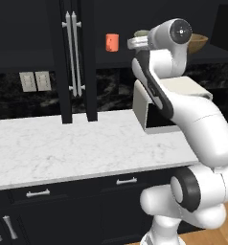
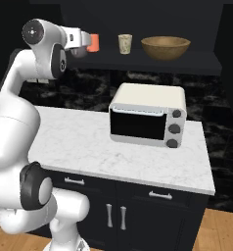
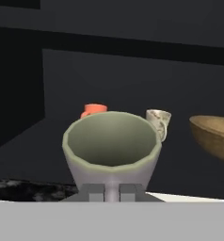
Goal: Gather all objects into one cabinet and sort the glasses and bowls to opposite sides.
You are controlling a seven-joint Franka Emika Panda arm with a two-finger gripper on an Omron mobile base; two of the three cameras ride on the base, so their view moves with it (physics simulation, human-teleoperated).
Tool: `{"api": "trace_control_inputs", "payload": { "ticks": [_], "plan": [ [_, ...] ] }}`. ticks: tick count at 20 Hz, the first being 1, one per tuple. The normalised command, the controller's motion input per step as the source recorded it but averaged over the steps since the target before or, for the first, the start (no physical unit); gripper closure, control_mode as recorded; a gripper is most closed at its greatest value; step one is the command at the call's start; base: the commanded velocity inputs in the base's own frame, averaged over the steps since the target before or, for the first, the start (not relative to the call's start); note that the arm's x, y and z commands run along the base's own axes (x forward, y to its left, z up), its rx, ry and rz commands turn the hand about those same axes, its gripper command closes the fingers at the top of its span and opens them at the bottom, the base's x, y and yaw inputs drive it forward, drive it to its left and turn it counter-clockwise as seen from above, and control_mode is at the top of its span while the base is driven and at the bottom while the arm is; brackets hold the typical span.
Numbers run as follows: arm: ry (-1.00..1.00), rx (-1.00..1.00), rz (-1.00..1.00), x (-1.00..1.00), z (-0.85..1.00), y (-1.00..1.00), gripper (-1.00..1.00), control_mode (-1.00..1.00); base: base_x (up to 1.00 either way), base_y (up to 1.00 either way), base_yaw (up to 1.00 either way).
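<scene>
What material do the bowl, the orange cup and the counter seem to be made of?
Bowl: probably wood, matte brown with a golden, grainy inside. Orange cup: even matte colour, perhaps ceramic or plastic; cannot tell. Counter: looks like polished white marble with grey veins.

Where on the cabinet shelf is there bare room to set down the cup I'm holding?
Shelf: open gap between orange-red cup and cream cup. Narrower gap between cream cup and wooden bowl. Bare stretch right of the bowl.

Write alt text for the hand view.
The claw is shut on the base of a pale cup, held up toward a dark cabinet shelf. Behind it stand an orange cup and a speckled cup, with a wooden bowl at right.
</scene>
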Motion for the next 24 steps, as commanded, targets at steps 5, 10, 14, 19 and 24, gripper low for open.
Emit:
{"api": "trace_control_inputs", "payload": {
  "ticks": [5, 10, 14, 19, 24],
  "plan": [
    [0.0, 0.08, 0.0, 0.45, -0.03, -0.2, 1.0, -1.0, 0.0, 0.0, 0.0],
    [0.01, 0.07, 0.0, 0.17, 0.0, -0.02, 1.0, -1.0, 0.0, 0.0, 0.0],
    [0.01, 0.0, 0.0, 0.16, -0.13, -0.02, 1.0, -1.0, 0.0, 0.0, 0.0],
    [0.0, 0.0, 0.0, 0.28, -0.16, -0.03, 1.0, -1.0, 0.0, 0.0, 0.0],
    [0.0, 0.0, 0.0, 0.34, -0.11, 0.0, 1.0, -1.0, 0.0, 0.0, 0.0]
  ]
}}
